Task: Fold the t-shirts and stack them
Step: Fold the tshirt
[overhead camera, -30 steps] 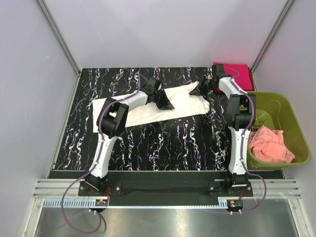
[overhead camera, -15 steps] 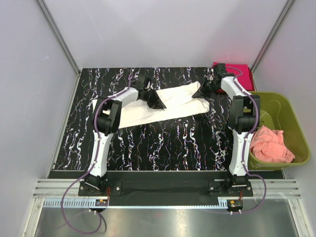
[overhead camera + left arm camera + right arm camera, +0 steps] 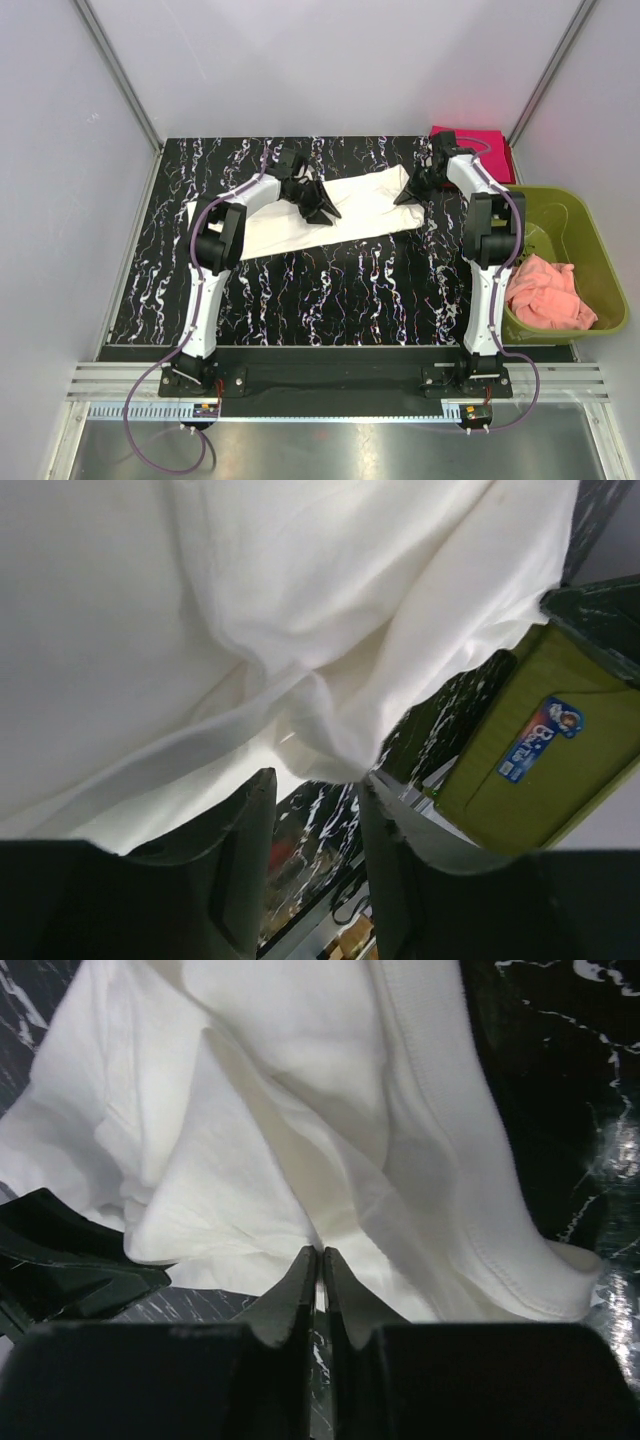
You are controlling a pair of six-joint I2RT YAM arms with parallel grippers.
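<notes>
The cream-white t-shirt point(image 3: 365, 205) lies loosely bunched in a long strip across the back of the black marbled table point(image 3: 330, 290); no print shows. My left gripper point(image 3: 322, 206) is over the strip's middle. In the left wrist view point(image 3: 312, 780) its jaws stand apart with the cloth point(image 3: 250, 600) just beyond the tips. My right gripper point(image 3: 408, 190) is at the strip's right end, shut on a thin fold of the white cloth point(image 3: 300, 1110), as the right wrist view point(image 3: 319, 1252) shows. The magenta-red t-shirt point(image 3: 487, 146) lies folded at the back right corner.
A green basket point(image 3: 592, 250) stands off the table's right edge and holds a pink cloth point(image 3: 545, 295). It also shows in the left wrist view point(image 3: 520, 760), with a blue label. White walls close in the back and sides.
My left gripper drew back to the left along the shirt. My right gripper stayed at the right end, and the cloth there shifted a little.
</notes>
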